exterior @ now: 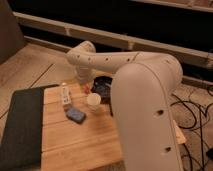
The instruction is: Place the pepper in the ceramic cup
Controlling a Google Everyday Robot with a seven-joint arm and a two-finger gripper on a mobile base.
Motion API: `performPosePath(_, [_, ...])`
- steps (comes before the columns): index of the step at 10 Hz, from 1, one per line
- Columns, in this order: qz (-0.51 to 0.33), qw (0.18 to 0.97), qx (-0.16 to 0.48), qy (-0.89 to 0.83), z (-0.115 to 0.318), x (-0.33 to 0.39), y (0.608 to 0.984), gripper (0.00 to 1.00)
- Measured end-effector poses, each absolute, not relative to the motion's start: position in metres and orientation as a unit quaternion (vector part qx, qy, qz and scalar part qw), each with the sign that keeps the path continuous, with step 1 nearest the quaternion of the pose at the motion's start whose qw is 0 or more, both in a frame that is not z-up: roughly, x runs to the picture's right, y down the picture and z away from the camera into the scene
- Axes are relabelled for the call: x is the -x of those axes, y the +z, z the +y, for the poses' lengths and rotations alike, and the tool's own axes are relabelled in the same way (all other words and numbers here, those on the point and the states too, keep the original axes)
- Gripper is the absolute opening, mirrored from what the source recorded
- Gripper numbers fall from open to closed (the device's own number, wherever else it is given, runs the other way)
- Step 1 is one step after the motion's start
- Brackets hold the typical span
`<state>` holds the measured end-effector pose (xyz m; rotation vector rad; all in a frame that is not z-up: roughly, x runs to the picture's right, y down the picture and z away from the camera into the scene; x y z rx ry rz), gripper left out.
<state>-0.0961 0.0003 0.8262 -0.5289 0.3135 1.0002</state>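
The gripper (84,84) is seen just left of the frame's centre, its fingers pressed together on the pepper (86,90), whose red tip is shown beneath them. The ceramic cup (94,100) is found just to the lower right, on the wooden table (75,145). A dark bowl (103,85) is set behind the cup. A white bar (65,95) and a blue block (76,115) are laid further left.

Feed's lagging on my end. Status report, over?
Gripper shut on small red-orange pepper, just left of small white ceramic cup. Pepper not yet in cup. Dark round bowl close behind cup; cup mouth unobstructed.
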Motion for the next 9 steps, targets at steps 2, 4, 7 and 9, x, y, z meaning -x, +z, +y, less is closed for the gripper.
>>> performPosePath(2, [0.165,0.825,0.242,0.483,0.006,0.076,0.825,0.0])
performPosePath(4, [0.171,0.82,0.237,0.492,0.011,0.07,0.823,0.0])
performPosePath(7, [0.18,0.815,0.233,0.499,0.021,0.062,0.82,0.0])
performPosePath(9, [0.182,0.815,0.237,0.497,0.028,0.067,0.822,0.0])
